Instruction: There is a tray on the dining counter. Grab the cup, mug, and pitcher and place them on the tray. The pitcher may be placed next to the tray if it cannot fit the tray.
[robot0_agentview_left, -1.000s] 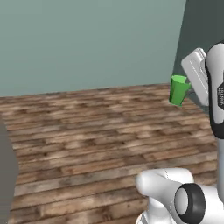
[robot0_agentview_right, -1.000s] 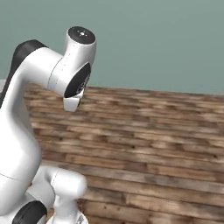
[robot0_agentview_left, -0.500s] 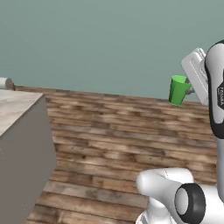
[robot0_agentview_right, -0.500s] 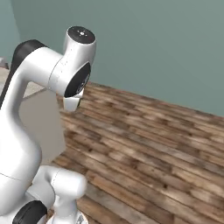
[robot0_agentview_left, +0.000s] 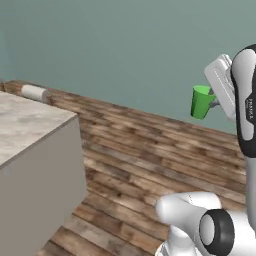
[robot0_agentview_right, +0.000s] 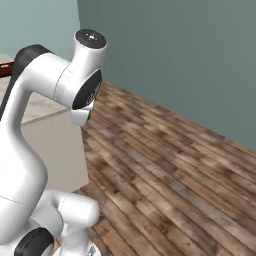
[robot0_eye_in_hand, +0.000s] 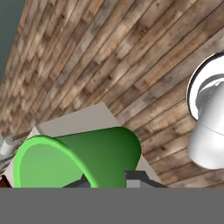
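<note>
- The hand (robot0_eye_in_hand: 105, 180) was clamped on the cup (robot0_agentview_left: 201, 101), carried high in the air over the wooden floor (robot0_agentview_left: 150, 155) — well clear of any worktop.
- In the hand view the cup (robot0_eye_in_hand: 83, 157) lay tilted, its open mouth toward the camera.
- A beige worktop (robot0_agentview_left: 25, 125) stood at the left, a small pale cylinder (robot0_agentview_left: 34, 92) at its far end — too blurred to name.
- The hand's fingers were mostly hidden behind the cup.
</note>
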